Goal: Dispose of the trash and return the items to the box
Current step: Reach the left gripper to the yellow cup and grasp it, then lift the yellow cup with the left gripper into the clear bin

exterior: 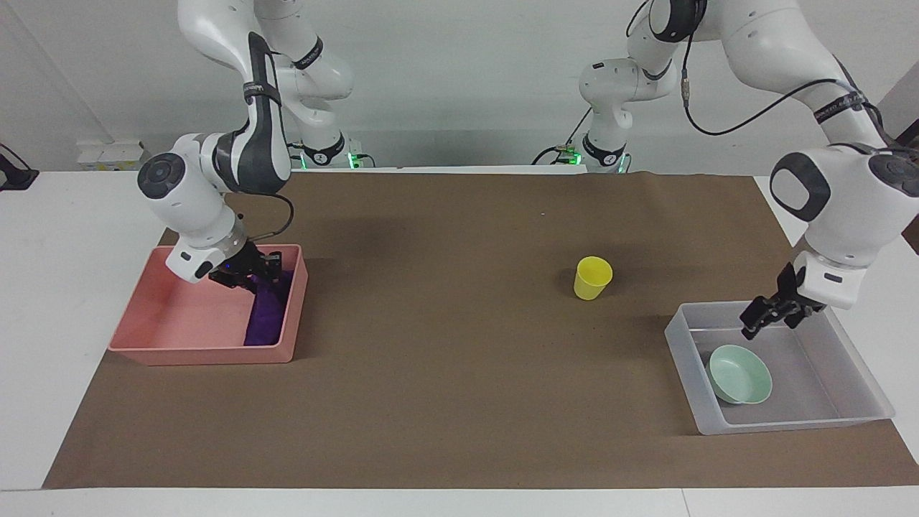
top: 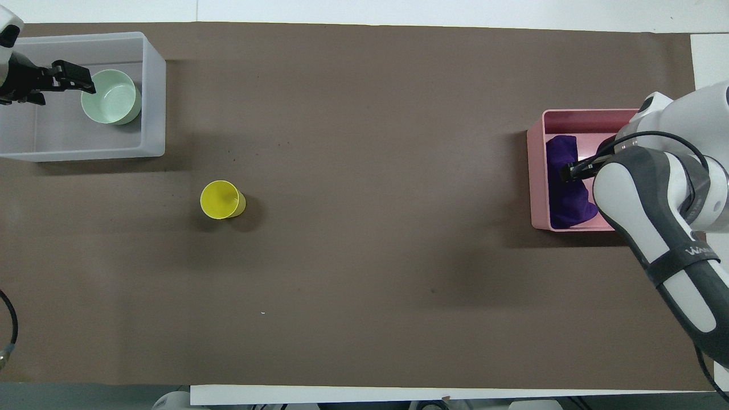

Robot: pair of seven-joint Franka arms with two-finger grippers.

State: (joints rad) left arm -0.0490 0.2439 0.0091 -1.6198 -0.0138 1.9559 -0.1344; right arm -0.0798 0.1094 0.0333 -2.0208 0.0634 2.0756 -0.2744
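The purple cloth point(exterior: 263, 319) lies low in the pink tray point(exterior: 179, 352), against the wall toward the table's middle. My right gripper point(exterior: 263, 270) is down in the tray and opening at the cloth's top; in the overhead view it point(top: 569, 171) sits over the cloth point(top: 566, 199). The mint-green bowl point(exterior: 739, 373) rests in the clear bin point(exterior: 689, 373). My left gripper point(exterior: 762, 319) is open and empty, over the bin, just clear of the bowl point(top: 111, 104). The yellow cup point(exterior: 592, 278) stands upright on the brown mat.
The pink tray point(top: 538, 171) is at the right arm's end and the clear bin point(top: 154, 85) at the left arm's end. The cup point(top: 222, 199) stands nearer to the robots than the bin, toward the table's middle. Brown mat point(exterior: 445, 359) covers the table.
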